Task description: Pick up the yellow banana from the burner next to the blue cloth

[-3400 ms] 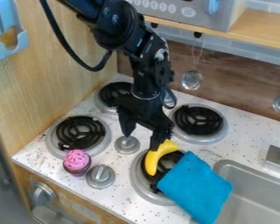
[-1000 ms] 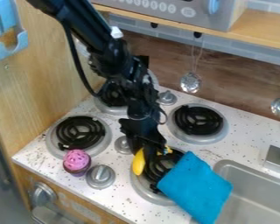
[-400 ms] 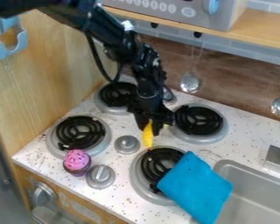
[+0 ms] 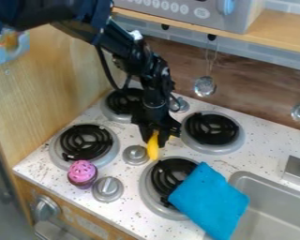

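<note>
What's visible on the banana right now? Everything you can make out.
The banana is bright yellow and smooth-looking, possibly plastic. The gripper holds it, hiding its upper part; a sliver of yellow shows to the image right of the fingers. The exposed part points down, roughly upright, in view between a silver knob and the burner partly under the blue cloth. Whether its tip touches the stovetop, can't tell.

banana (image 4: 153, 146): yellow | cloth (image 4: 209, 200): plain bright blue | cupcake (image 4: 82, 173): pink top with paler spots, dark purple base | burner coils (image 4: 171, 177): black, rims silver-grey | tabletop (image 4: 124, 212): white, speckled dark | side wall (image 4: 58, 84): light tan wood grain | sink (image 4: 273, 206): grey | gripper (image 4: 156, 140): black
</note>
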